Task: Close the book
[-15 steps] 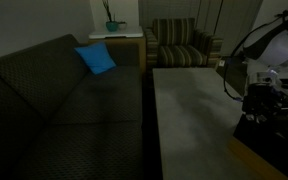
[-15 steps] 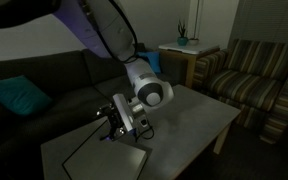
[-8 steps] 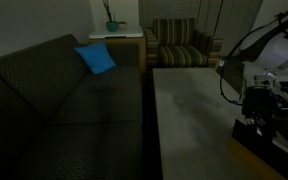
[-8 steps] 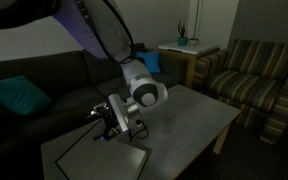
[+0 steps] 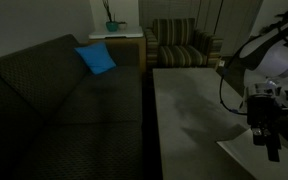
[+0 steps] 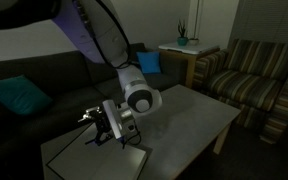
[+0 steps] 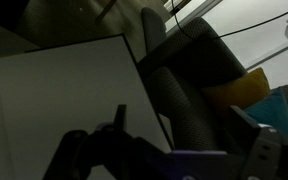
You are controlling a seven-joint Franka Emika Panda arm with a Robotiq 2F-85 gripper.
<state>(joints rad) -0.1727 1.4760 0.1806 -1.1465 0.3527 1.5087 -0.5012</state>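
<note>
The jaws hang over the book (image 7: 64, 90) — whether open, shut or touching it, too dark to tell.

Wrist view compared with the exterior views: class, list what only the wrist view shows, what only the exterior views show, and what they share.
Only the wrist view: the book close up, its pale face filling much of the picture. Only the exterior views: the striped armchair, the plant on the side table, and the arm. Shared: the book, the gripper near it, and the dark sofa.
</note>
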